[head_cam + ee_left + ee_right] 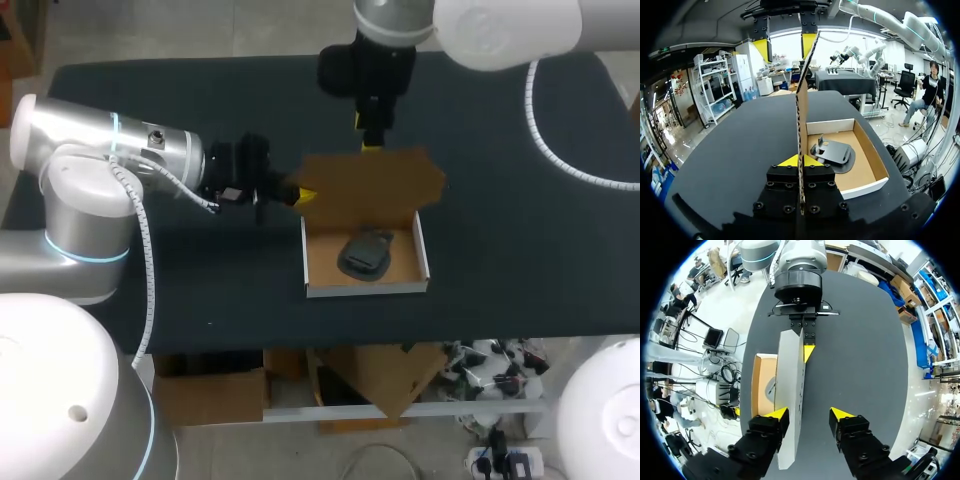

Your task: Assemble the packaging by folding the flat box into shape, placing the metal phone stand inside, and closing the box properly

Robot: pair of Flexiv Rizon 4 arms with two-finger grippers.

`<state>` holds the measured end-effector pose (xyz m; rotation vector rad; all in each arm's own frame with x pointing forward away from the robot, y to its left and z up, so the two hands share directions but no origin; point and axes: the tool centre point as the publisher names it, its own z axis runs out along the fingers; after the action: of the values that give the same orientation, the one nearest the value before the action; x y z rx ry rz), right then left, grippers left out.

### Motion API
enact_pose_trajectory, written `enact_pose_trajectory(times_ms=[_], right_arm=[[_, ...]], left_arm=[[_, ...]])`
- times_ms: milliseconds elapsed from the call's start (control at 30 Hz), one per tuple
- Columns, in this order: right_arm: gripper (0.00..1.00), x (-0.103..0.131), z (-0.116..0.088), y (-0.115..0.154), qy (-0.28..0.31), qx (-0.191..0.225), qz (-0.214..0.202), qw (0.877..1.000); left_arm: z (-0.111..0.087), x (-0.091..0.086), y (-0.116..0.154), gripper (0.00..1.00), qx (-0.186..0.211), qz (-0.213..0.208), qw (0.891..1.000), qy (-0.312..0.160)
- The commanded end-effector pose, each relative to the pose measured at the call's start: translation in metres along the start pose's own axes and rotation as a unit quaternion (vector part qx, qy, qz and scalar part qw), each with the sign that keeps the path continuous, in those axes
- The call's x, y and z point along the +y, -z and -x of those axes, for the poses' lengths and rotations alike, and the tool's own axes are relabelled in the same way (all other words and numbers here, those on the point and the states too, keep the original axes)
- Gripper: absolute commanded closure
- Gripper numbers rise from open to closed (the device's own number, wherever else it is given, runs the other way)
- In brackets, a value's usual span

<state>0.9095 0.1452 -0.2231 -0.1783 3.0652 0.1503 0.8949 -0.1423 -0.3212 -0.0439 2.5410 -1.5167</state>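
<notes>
Box (365,290) sat near the middle of the dark table (200,280), its tray open upward, white outside and brown inside. Phone stand (367,254) lay inside the tray on the floor of the box, roughly central, dark metal on a rounded base. The lid (372,182) was raised off the tray's far wall and stood up from it, not closed.

Left arm (100,150) came in from the left. Left gripper (300,195) was at the lid's left edge. In the left wrist view the lid (802,115) ran edge-on straight out from between the yellow tips, with both fingers of the left gripper (801,161) pressed to the cardboard, one on each face: clamped on the lid. Beside it in that view were the tray (865,187) and the phone stand (832,151).

Right arm (500,30) reached in from the far right corner, and the right gripper (372,140) was at the lid's far top edge. In the right wrist view the right gripper (809,415) was spread wide and held nothing. The lid (790,390) rose beside one finger (776,416) and seemed to touch it; the other finger stood well apart over bare table. Ahead of it, the left gripper (807,351) pinched the lid's opposite edge. The tray (760,385) showed on the lid's far side, its contents mostly hidden there.
</notes>
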Motion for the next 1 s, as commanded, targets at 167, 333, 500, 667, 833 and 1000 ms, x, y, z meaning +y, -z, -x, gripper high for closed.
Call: enact_pose_trajectory(times_ms=[167,333,500,667,833,1000], right_arm=[[0.44,0.001,-0.007,-0.003,-0.002,0.000,-0.005,1.000],[0.45,0.001,-0.008,-0.006,-0.001,0.004,-0.007,1.000],[0.44,0.003,-0.009,-0.009,0.000,0.007,-0.010,1.000],[0.43,0.004,-0.009,-0.010,0.002,0.009,-0.013,1.000],[0.42,0.006,-0.011,-0.010,0.003,0.010,-0.015,1.000],[0.42,0.006,-0.013,-0.011,0.003,0.010,-0.021,1.000]], left_arm=[[-0.001,0.002,-0.001,1.00,-0.002,-0.001,1.000,0.000],[-0.001,0.002,-0.001,1.00,-0.002,-0.001,1.000,0.000],[-0.001,0.002,-0.001,1.00,-0.002,-0.001,1.000,0.000],[-0.001,0.002,-0.001,1.00,-0.002,-0.001,1.000,0.000],[-0.001,0.002,-0.001,1.00,-0.002,-0.001,1.000,0.000],[-0.001,0.002,-0.001,1.00,-0.002,-0.001,1.000,0.000]])
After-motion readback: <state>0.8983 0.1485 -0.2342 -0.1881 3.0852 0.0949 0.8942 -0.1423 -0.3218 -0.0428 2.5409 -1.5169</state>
